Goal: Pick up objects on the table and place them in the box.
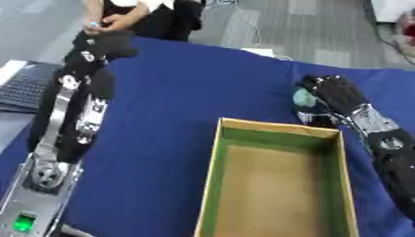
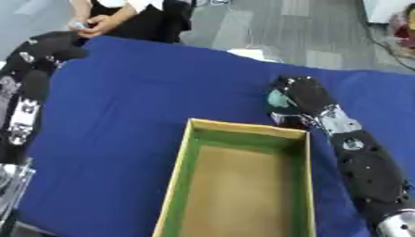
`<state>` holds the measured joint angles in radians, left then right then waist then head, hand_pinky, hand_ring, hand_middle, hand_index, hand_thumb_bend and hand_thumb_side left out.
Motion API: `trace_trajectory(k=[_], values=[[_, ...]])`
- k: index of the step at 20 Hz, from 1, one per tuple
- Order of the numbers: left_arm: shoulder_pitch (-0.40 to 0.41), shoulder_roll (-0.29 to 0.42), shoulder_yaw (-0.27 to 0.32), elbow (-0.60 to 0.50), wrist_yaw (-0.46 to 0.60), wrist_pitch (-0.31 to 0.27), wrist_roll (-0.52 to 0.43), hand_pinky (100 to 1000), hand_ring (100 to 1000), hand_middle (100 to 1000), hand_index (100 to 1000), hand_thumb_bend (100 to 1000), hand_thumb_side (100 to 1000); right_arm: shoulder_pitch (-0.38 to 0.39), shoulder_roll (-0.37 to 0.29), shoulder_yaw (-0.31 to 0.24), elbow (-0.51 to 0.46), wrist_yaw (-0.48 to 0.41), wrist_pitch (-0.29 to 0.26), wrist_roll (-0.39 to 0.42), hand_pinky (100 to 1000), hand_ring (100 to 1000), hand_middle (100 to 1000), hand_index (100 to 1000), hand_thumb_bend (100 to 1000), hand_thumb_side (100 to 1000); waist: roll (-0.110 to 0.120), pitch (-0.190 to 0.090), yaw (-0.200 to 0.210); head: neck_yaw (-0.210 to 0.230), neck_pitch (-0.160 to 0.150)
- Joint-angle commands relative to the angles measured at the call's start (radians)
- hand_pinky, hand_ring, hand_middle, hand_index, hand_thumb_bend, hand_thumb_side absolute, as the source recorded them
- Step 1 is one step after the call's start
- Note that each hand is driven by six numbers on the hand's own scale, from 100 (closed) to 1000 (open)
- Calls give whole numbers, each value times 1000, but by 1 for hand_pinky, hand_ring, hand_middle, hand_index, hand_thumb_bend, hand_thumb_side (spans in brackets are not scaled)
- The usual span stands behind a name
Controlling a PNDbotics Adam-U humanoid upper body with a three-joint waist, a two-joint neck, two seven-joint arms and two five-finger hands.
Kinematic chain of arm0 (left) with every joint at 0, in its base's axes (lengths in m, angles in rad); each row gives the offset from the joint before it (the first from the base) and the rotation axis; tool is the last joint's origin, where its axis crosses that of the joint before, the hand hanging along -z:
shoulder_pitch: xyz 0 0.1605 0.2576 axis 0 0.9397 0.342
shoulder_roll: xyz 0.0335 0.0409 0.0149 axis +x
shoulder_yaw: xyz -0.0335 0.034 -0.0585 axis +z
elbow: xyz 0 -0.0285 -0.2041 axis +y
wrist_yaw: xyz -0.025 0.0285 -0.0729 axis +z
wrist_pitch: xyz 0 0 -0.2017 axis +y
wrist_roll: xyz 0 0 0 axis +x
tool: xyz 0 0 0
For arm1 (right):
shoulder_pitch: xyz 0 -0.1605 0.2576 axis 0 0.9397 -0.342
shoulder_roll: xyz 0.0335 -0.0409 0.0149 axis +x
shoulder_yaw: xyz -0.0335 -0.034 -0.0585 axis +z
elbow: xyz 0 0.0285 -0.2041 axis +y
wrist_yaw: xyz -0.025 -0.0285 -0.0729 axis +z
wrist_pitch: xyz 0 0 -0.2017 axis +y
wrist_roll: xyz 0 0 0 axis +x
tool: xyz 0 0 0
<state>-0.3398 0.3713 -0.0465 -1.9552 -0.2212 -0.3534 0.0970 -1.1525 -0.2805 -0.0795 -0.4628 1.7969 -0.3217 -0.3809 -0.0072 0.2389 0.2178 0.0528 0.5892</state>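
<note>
An open cardboard box [image 1: 275,126] with green inner walls and a brown floor lies on the blue table [image 1: 178,115], and nothing shows inside it. My right hand [image 1: 334,95] hovers just beyond the box's far right corner. Its fingers are curled round a small pale green object [image 1: 303,98] that is mostly hidden by the hand. My left arm stretches along the table's left side. My left hand [image 1: 105,45] is at the far left corner, a dark shape.
A laptop keyboard [image 1: 22,84] lies off the table's left edge. A white item [image 1: 261,52] sits at the far edge. A person's hands [image 1: 113,22] hold something small and blue just beyond my left hand. Bare blue cloth lies between the arms.
</note>
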Motion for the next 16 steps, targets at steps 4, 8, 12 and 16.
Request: trace_trajectory(k=[4, 8, 12, 16], values=[[-12, 19, 5, -22, 6, -1, -3, 843, 720, 828, 863, 287, 907, -14, -13, -3, 0, -2, -1, 27, 100, 430, 736, 870, 260, 555, 6, -10, 1, 3, -6], [-10, 19, 5, -22, 6, -1, -3, 843, 720, 828, 863, 287, 907, -7, -15, -7, 2, -20, 12, 36, 100, 440, 729, 854, 257, 596, 8, -11, -4, 5, -4], [-9, 18, 5, -22, 6, 0, -3, 843, 720, 828, 863, 287, 908, -6, -18, -8, -1, -27, 50, 28, 100, 431, 674, 815, 263, 641, 11, -14, -10, 7, -1], [-7, 18, 5, -21, 6, 0, -3, 843, 721, 829, 863, 286, 907, -6, -18, -10, 4, -32, 84, 31, 100, 363, 558, 757, 240, 637, 12, -16, -13, 9, 0]])
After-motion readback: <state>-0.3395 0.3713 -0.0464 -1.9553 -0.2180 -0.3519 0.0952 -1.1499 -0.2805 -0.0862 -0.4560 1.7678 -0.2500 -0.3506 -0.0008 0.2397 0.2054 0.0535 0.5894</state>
